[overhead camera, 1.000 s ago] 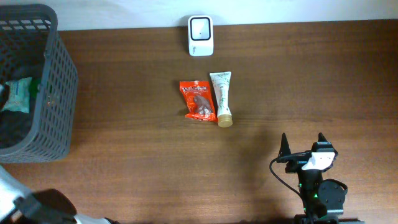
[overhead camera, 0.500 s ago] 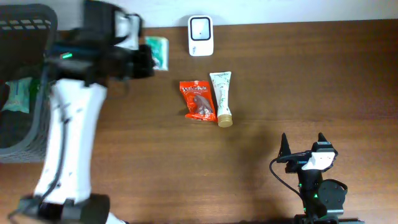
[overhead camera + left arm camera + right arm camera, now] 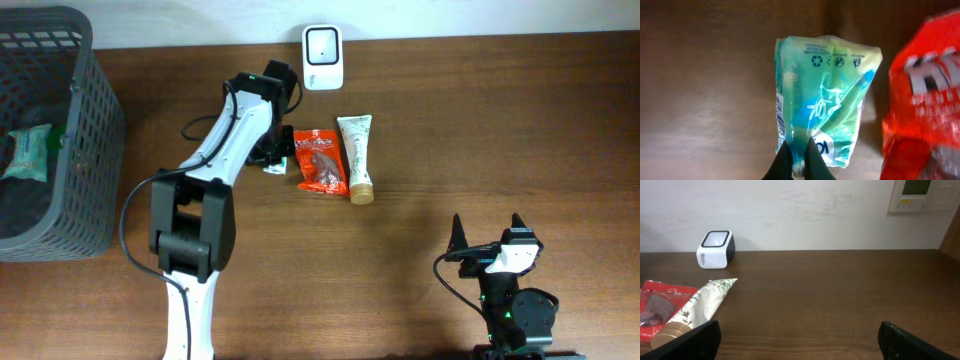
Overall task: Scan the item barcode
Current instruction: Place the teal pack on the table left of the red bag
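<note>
My left gripper (image 3: 273,158) is shut on the lower edge of a teal-green plastic packet (image 3: 825,95), low over the table just left of a red snack packet (image 3: 320,160). From above only a corner of the green packet (image 3: 270,168) shows under the arm. Its printed side with recycling marks faces the left wrist camera, the black fingertips (image 3: 786,161) pinching its seam. The white barcode scanner (image 3: 322,57) stands at the table's far edge, beyond the arm. My right gripper (image 3: 490,238) rests open near the front right, holding nothing.
A cream tube with a gold cap (image 3: 357,158) lies right of the red packet (image 3: 925,100). A dark mesh basket (image 3: 95,150) at the left holds another green packet (image 3: 25,150). The right wrist view shows the scanner (image 3: 716,249), the tube (image 3: 700,305) and a wall panel (image 3: 925,195).
The left arm swung in from the lower left, passed near the scanner carrying the green packet, and now holds it down beside the red packet. The right arm has not moved.
</note>
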Motion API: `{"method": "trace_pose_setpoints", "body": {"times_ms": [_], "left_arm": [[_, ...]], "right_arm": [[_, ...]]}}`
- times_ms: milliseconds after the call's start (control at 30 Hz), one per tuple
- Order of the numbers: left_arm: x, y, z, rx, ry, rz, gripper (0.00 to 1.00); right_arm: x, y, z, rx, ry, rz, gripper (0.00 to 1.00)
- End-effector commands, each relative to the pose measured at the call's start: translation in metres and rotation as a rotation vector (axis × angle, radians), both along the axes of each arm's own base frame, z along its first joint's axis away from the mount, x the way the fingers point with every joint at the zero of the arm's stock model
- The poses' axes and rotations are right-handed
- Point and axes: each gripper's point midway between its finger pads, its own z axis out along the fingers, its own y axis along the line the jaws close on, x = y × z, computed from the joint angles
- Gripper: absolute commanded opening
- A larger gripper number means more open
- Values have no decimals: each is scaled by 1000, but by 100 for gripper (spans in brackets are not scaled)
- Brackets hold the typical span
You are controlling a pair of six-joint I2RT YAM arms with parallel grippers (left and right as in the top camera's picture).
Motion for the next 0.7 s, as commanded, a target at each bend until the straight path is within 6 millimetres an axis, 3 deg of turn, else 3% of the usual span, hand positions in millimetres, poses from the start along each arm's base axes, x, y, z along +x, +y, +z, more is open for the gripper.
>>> {"method": "trace_pose_setpoints", "body": {"times_ms": [0,67,133,167,267,367,433,467,533,567,667], "left_arm": [[2,-21,-20,-90,22,-9,7],[9,-31,-14,-116,-8,-79,24],[15,-33,0,-120,-29,-121,82],[20,-31,14,-122,-44,-133,93],[50,-8,89,-122,-175,-81,94],[81,36,189,-149,-430,5,92],[91,87,271,-162,-676,92,92],[90,110,300,-157,-766,132,92],[85,154,331,-123,-872,207,96],[71,212,347,-32,-918,323,99],[48,287,343,106,-892,481,96]], "right_arm": [[0,-2,-3,-3,4,-11,99],[0,-2,-3,-3,4,-11,99],[0,-2,-3,-3,4,-11,99],[0,-2,-3,-3,4,-11,99],[0,-2,-3,-3,4,-11,99],[0,-2,-3,-3,4,-11,99],[0,-2,-3,-3,4,-11,99],[0,-2,-3,-3,4,-11,99],[0,-2,-3,-3,4,-11,98],[0,-2,-3,-3,4,-11,99],[0,-2,-3,-3,4,-11,99]]}}
